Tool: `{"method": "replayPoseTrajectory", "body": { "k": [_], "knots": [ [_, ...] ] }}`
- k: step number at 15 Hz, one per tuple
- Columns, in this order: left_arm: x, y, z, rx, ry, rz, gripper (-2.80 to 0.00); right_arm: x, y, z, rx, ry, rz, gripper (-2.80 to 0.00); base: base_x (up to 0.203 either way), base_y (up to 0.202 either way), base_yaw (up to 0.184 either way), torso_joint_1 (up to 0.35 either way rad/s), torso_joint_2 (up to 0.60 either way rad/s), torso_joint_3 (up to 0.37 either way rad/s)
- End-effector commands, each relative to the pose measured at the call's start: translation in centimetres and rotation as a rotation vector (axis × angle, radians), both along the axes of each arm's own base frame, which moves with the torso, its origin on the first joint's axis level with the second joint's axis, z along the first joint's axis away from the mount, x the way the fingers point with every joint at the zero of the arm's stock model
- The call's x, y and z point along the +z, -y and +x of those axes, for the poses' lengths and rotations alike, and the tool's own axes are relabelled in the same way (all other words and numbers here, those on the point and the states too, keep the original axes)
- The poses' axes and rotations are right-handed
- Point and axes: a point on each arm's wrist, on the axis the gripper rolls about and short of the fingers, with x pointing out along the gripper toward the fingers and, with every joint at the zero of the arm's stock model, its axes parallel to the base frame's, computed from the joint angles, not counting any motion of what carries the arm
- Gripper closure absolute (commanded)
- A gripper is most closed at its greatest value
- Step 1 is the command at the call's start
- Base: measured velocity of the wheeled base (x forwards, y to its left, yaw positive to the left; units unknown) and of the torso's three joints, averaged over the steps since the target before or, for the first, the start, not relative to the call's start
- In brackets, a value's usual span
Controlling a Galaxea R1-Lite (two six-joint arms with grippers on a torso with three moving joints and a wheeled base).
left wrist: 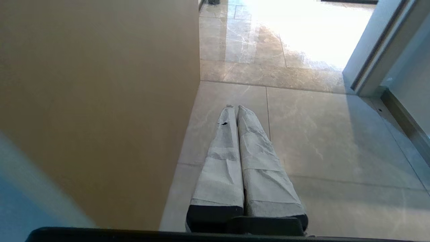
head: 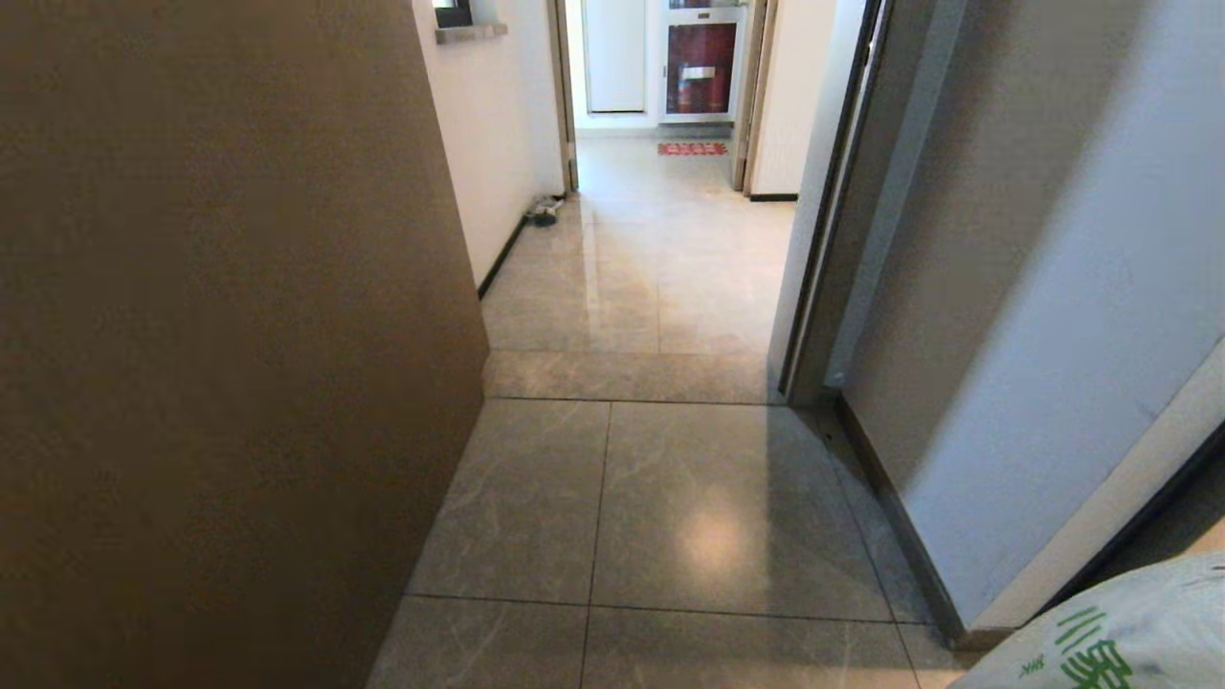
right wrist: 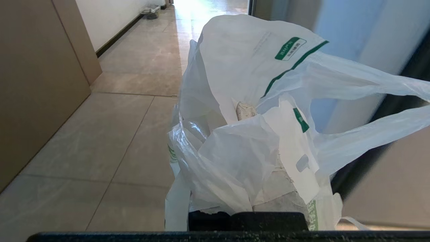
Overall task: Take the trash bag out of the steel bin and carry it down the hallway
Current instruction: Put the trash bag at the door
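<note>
The trash bag, thin crinkly white plastic with green print and loop handles, hangs bunched over my right gripper, which is shut on it. A tape-wrapped fingertip pokes out between the folds. One corner of the trash bag shows at the head view's lower right. My left gripper is shut and empty, its white-wrapped fingers pressed together over the floor tiles. The hallway of glossy beige tiles runs straight ahead. The steel bin is out of view.
A tall brown panel walls off the left side. A grey door and its frame stand on the right. Far down the passage are a red fire cabinet and a red mat. Something small lies by the left baseboard.
</note>
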Motion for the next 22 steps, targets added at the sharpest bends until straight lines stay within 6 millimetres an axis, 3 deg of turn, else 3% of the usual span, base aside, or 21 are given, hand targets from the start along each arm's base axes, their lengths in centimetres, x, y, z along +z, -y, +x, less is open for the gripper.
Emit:
{"method": "replayPoseTrajectory", "body": {
  "k": [1, 22],
  "knots": [
    [0.0, 0.0, 0.0, 0.0, 0.0, -0.001, 0.0, -1.1, 0.0, 0.33, 0.0, -0.04, -0.001, 0.0, 0.194, 0.0, 0.001, 0.002, 0.0, 0.005],
    [-0.01, 0.0, 0.0, 0.0, 0.0, -0.001, 0.0, -1.09, 0.0, 0.33, 0.001, -0.04, -0.002, 0.0, 0.192, 0.0, 0.0, 0.003, 0.0, 0.002]
  ]
}}
